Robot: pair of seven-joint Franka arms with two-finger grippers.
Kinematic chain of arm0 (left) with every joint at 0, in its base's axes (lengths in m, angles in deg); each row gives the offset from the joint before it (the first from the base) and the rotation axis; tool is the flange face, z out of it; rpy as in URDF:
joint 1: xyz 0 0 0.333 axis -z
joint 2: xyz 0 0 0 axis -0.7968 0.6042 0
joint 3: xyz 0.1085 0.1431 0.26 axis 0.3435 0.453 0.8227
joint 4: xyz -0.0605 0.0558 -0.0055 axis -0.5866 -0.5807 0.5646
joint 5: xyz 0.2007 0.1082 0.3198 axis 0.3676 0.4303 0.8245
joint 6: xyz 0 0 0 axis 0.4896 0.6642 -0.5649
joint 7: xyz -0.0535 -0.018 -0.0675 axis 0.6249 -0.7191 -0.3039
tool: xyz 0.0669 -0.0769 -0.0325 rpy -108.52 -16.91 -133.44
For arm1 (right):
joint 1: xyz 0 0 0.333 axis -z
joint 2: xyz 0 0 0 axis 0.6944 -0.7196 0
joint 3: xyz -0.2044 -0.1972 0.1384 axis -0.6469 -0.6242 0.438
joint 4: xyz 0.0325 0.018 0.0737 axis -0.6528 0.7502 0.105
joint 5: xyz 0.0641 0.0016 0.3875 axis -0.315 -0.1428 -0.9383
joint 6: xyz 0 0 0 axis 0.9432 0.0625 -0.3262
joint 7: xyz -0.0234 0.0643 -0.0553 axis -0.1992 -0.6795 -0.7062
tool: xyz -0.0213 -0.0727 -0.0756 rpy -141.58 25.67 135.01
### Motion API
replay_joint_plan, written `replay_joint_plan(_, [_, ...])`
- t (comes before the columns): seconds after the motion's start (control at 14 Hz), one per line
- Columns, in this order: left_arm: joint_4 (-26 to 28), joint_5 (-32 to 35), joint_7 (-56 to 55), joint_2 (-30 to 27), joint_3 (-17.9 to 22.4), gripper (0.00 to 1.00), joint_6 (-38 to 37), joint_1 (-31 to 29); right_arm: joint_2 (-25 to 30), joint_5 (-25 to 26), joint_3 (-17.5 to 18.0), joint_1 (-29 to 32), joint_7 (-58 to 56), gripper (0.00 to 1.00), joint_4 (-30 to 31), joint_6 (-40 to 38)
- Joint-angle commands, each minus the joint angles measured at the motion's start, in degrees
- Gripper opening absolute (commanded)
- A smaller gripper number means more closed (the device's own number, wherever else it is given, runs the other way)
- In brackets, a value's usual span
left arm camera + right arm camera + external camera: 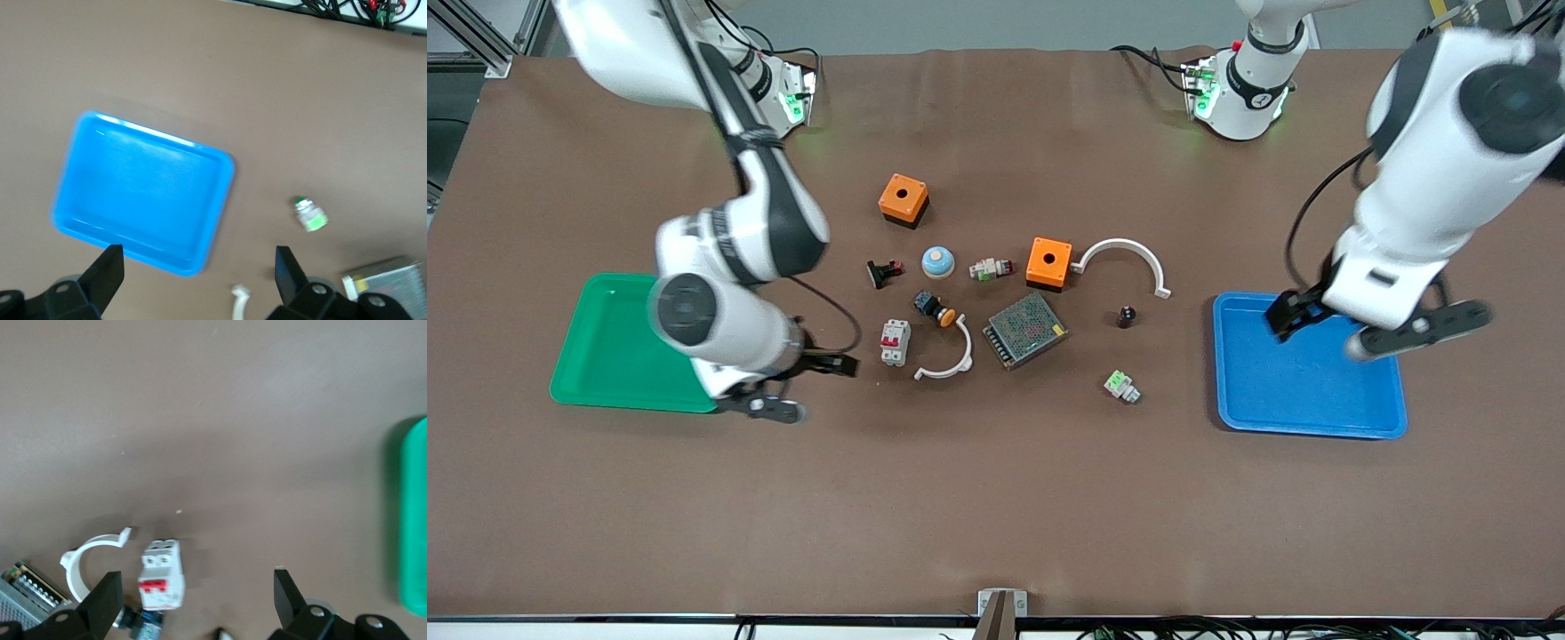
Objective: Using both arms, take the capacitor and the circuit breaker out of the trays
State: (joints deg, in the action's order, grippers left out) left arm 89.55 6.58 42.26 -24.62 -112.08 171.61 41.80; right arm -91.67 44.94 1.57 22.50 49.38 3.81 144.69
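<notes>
The breaker [895,342] lies on the table beside the white half-ring [950,358], long axis running nearer-to-farther, red levers facing up. The capacitor [1128,316] stands upright farther back, near the blue tray [1307,418]. The right gripper [811,388] hangs wide open and empty by the green tray [605,356]; the left gripper [1352,331], likewise wide open and empty, is over the blue tray.

- Even, bright overhead light; my arms cast only soft, faint shadows on the brown table [996,498].
- My left arm smears with motion blur at the front view's right edge.
- Both wrist views look soft; the blue tray [143,190] has blurred edges.
</notes>
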Motion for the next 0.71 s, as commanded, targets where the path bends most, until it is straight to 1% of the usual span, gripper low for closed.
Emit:
replay_joint_plan(0.0, [0.68,-4.23,11.51,-6.48,13.42,1.00,-5.77,8.01,4.51,4.16,0.74,6.07,-9.13,1.00,1.21,-4.44])
replay_joint_plan(0.07, [0.76,-7.30,16.43,-8.16,16.87,1.00,-7.71,8.39,6.09,6.54,0.65,7.57,-11.77,1.00,1.38,-6.80])
replay_joint_plan(0.21, [0.85,-9.44,19.29,-10.54,19.36,1.00,-12.01,8.31,8.91,7.17,0.65,11.35,-17.21,1.00,1.82,-10.59])
replay_joint_plan(0.43, [1.37,-9.70,19.38,-13.35,19.98,1.00,-15.45,8.48,12.16,7.53,0.48,16.71,-24.78,1.00,1.65,-15.51])
replay_joint_plan(0.5, [2.33,-10.92,19.38,-14.49,19.98,1.00,-15.81,8.22,12.70,7.44,0.56,18.73,-24.80,1.00,0.86,-17.79])
replay_joint_plan(0.57, [4.17,-12.07,19.47,-15.98,20.07,1.00,-15.90,8.13,12.27,7.61,0.56,19.45,-24.89,1.00,-1.06,-19.12])
replay_joint_plan(0.64, [4.89,-12.25,20.25,-16.95,20.07,1.00,-15.90,7.95,12.09,7.62,0.30,20.41,-24.89,1.00,-4.30,-21.31])
